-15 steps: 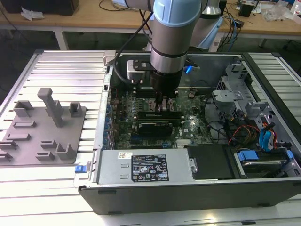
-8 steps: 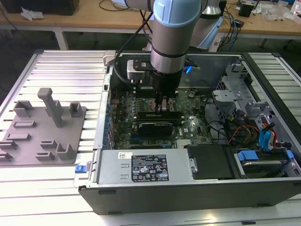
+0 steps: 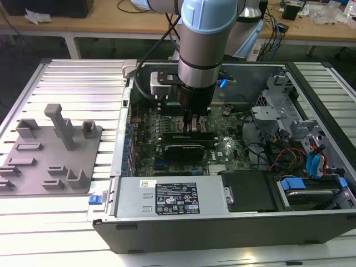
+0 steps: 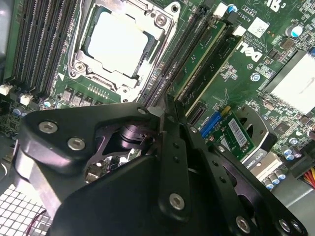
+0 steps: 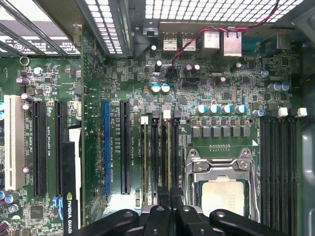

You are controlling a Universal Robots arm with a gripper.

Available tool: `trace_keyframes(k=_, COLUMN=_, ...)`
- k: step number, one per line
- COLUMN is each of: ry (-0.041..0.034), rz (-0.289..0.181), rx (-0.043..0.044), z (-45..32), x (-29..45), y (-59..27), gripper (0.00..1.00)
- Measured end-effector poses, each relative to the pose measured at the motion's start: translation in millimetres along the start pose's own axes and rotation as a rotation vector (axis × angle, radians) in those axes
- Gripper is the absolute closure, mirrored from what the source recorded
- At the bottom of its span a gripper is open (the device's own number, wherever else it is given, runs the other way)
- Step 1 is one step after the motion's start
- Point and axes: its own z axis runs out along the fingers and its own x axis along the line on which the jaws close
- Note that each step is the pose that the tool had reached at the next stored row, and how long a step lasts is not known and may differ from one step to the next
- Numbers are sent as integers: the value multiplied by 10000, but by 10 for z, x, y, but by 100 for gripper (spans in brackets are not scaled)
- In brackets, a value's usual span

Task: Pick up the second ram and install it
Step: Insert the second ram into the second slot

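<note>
Since the second ram (image 5: 166, 147) appears to stand edge-on in a memory slot just beside the CPU socket (image 5: 220, 191), with another green stick (image 4: 204, 61) a little farther from that socket, I judge the step in hand to be insertion. Seating it calls for straight, even downward pressure until the end clips latch. The end effector (image 4: 162, 109) is narrow, its fingers drawn nearly together and seemingly pinching the stick's top edge.
</note>
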Motion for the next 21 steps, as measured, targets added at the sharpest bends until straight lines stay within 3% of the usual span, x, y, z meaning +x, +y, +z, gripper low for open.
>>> trace_keyframes(k=21, ry=0, rz=0, rx=0, z=72, x=4, y=-6, gripper=91)
